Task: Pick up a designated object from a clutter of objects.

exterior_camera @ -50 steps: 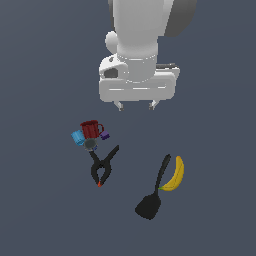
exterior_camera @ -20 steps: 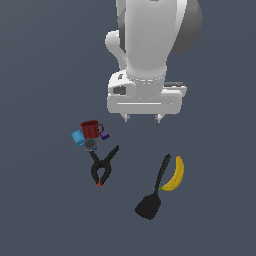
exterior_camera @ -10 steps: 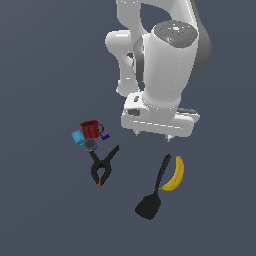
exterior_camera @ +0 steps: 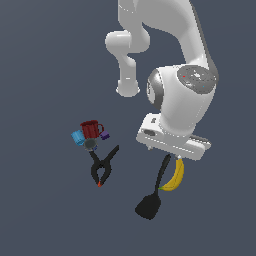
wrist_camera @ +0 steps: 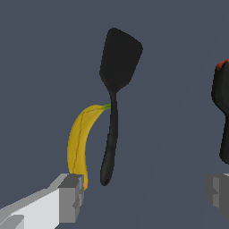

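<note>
The yellow banana (exterior_camera: 174, 178) lies curved beside the black spatula (exterior_camera: 149, 204), and its upper end is hidden under my white hand (exterior_camera: 173, 141). In the wrist view the banana (wrist_camera: 79, 142) runs down to one grey fingertip (wrist_camera: 71, 195), with the spatula (wrist_camera: 117, 62) just beside it. My gripper (wrist_camera: 144, 191) is open with a wide gap. The banana's near end and the spatula's handle end lie close to one finger, and nothing is held. The rest of the clutter sits to the exterior view's left.
The black clamp (exterior_camera: 102, 167) lies left of the spatula and shows at the wrist view's edge (wrist_camera: 222, 107). Behind it cluster the red mug (exterior_camera: 91, 129), blue cup (exterior_camera: 77, 137) and purple block (exterior_camera: 105, 135).
My hand has come down and shifted toward the exterior view's right, from the open space behind the clutter to just behind the banana. The objects have not moved.
</note>
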Controlling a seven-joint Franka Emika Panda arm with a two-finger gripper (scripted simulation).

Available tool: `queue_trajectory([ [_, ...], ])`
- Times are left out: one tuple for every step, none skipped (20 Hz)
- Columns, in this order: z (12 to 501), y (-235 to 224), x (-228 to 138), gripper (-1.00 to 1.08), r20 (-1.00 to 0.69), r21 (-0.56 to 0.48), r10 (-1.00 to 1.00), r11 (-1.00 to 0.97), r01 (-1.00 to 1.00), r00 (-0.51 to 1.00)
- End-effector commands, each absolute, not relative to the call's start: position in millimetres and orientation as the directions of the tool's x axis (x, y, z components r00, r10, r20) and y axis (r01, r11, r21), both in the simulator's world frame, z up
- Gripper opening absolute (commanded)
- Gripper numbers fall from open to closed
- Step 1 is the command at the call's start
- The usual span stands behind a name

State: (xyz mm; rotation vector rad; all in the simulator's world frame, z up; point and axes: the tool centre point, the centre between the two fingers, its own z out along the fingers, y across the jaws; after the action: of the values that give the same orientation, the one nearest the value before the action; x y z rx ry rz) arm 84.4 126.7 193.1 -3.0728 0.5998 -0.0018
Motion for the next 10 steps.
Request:
queue_trajectory([
  [177,139,90,1.0,-0.001,-0.009,-0.417,-0.909,-0.417,0.909],
  [170,143,92,1.0,-0.001,-0.008,-0.433,-0.901,-0.433,0.901],
  [163,148,93,1.0,-0.001,-0.007,-0.449,-0.894,-0.449,0.894],
  [156,153,95,1.0,-0.001,-0.006,-0.464,-0.886,-0.464,0.886],
  [149,158,97,1.0,-0.001,-0.006,-0.48,-0.878,-0.48,0.878],
  [142,163,98,1.0,0.0,-0.005,-0.495,-0.869,-0.495,0.869],
  [136,168,99,1.0,0.0,-0.004,-0.51,-0.86,-0.51,0.86],
  [129,172,100,1.0,0.0,-0.004,-0.524,-0.852,-0.524,0.852],
  [123,176,101,1.0,0.0,-0.003,-0.537,-0.844,-0.537,0.844],
  [117,180,102,1.0,0.0,-0.003,-0.549,-0.836,-0.549,0.836],
])
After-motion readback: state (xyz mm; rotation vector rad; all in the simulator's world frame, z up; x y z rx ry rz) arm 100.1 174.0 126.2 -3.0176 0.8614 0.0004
